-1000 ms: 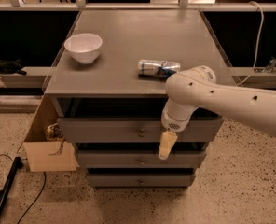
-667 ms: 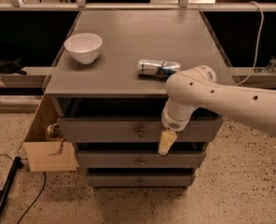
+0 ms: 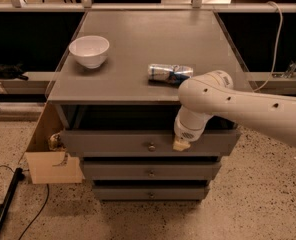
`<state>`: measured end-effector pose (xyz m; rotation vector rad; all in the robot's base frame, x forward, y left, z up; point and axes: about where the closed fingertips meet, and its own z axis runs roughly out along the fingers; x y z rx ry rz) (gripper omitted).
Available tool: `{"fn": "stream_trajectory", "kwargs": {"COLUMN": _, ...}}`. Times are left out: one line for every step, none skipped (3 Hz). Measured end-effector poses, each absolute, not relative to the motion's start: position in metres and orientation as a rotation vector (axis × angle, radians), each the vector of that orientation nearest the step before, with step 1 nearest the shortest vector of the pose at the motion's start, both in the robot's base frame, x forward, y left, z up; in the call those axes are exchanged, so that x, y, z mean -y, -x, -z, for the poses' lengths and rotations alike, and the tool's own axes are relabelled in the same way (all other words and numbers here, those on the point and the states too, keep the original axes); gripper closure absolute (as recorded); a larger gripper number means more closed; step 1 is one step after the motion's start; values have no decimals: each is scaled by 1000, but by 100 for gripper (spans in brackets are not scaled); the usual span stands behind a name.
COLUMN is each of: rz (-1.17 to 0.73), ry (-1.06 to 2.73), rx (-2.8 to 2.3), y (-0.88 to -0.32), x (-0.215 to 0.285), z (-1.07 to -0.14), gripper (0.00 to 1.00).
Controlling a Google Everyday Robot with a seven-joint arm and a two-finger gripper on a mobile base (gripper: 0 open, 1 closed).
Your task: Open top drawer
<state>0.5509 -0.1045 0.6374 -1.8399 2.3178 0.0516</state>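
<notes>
1. A grey table (image 3: 138, 39) stands on a speckled floor (image 3: 268, 194), carrying a white bowl (image 3: 89, 50) and a can (image 3: 170, 73) lying on its side.
2. The top drawer (image 3: 108, 143) sits just under the tabletop (knob (image 3: 151, 147) at centre).
3. The gripper (image 3: 181, 143) is at the drawer's upper edge, right of the knob; whether it is spread or closed cannot be told.

Three grey knobbed drawers (image 3: 118, 170), the top drawer (image 3: 103, 143) widest. Above it: one round white bowl (image 3: 89, 50), one silver-blue can (image 3: 169, 73). At its front, one cream gripper (image 3: 180, 144).

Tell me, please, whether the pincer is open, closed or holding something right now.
Pincer: cannot be told; it is at the upper front edge of the top drawer, just right of its knob.
</notes>
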Motion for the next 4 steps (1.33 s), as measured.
{"fn": "stream_trajectory", "kwargs": {"rz": -52, "ry": 1840, "rx": -2318, "y": -551, "x": 105, "z": -643, "gripper": 90}}
{"fn": "stream_trajectory", "kwargs": {"rz": -55, "ry": 1839, "rx": -2321, "y": -549, "x": 105, "z": -643, "gripper": 100}}
{"fn": "stream_trajectory", "kwargs": {"rz": -69, "ry": 1835, "rx": -2332, "y": -538, "x": 109, "z": -641, "gripper": 100}}
{"fn": "stream_trajectory", "kwargs": {"rz": -69, "ry": 1835, "rx": -2332, "y": -538, "x": 109, "z": -641, "gripper": 74}}
